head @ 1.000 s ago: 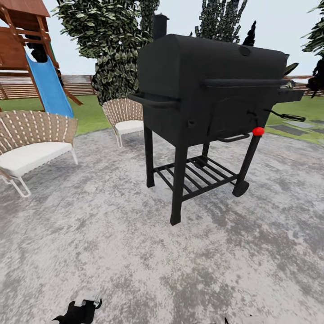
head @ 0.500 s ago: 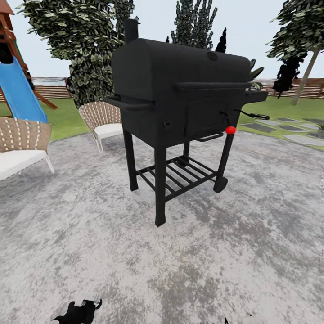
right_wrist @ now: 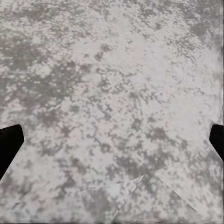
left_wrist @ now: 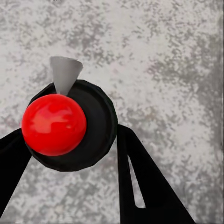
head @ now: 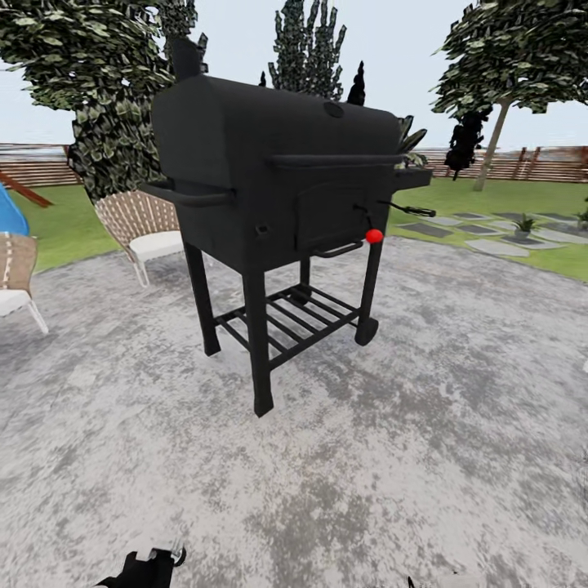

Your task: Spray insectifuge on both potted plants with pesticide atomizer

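Whole picture has slid since a second ago, so that's the head or base turning right, not the stuff moving. The black grill [head: 278, 188] now sits further left in the head view, the blue slide [head: 8, 219] is nearly off the edge, and the stepping stones [head: 494, 245] have come in on the right.

With them comes one potted plant [head: 523, 224] on the lawn beside the stones, well apart from the robot. There might be a second one right at the picture's edge, too cut off to call.

The pesticide atomizer [left_wrist: 95, 116] is already in the left claw [head: 147, 570]. In the left wrist view its dark round body sits between the two black fingers, with a grey nozzle cone [left_wrist: 65, 72] and a red ball [left_wrist: 53, 123] on it, so the claw looks clamped on it. My guess is it's carried low and tucked in so it rides safely while the robot drives over.

The right claw [right_wrist: 112, 140] is spread wide with nothing in it, just its tips at the edges over the grey patio [head: 343, 490].

The head view gives the route and the plant, but of the bottle just a whitish bit at the bottom. The wrist view gives the grip itself and none of the garden.
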You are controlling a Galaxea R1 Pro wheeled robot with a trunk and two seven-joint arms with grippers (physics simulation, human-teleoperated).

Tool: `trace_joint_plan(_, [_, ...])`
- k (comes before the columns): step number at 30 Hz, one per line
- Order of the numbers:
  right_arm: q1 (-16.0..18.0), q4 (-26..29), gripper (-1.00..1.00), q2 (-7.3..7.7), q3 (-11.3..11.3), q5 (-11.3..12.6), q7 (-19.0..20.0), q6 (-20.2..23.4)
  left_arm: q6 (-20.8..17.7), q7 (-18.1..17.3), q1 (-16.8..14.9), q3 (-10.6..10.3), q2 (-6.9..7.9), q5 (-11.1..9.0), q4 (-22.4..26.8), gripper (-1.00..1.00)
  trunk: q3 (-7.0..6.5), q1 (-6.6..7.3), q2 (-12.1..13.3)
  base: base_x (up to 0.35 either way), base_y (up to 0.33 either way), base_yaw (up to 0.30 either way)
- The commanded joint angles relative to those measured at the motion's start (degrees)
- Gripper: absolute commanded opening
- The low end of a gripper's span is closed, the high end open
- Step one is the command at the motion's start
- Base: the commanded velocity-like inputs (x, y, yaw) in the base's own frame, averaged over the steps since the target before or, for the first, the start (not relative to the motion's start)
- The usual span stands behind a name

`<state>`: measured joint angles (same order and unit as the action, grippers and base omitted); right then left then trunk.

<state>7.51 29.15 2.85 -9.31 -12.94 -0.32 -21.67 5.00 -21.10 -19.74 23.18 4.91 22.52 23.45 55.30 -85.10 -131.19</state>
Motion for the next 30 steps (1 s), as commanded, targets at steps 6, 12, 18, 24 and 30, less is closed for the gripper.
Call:
trace_joint_plan(6, [0.05,-0.09,1.0,-0.04,-0.27,-0.6,-0.03,-0.21,0.3,-0.35,-0.04,0.52,0.01,0.59,-0.5,-1.0,-0.27,0.01,-0.02,0.0,0.0,-0.275])
trace_joint_plan(12, [0.05,-0.07,1.0,-0.04,-0.27,-0.6,-0.03,-0.21,0.34,-0.35,-0.04,0.55,0.01,0.59,-0.55,-1.0,-0.58,0.01,-0.02,0.0,0.0,-0.275])
trace_joint_plan(18, [0.05,-0.12,1.0,-0.04,-0.27,-0.6,-0.03,-0.21,0.36,-0.35,-0.04,0.55,0.01,0.59,-0.59,-1.0,-0.88,0.01,-0.02,0.0,0.0,-0.275])
trace_joint_plan(24, [0.05,-0.12,1.0,-0.04,-0.27,-0.6,-0.03,-0.21,0.36,-0.35,-0.04,0.55,0.01,0.59,-0.6,-1.0,-1.12,0.01,-0.02,0.0,0.0,-0.28])
trace_joint_plan(30, [0.05,-0.11,1.0,-0.06,-0.27,-0.6,-0.03,-0.21,3.15,-0.35,-0.04,0.55,0.01,0.63,-0.6,-1.0,-1.34,0.01,-0.02,0.0,0.0,-0.283])
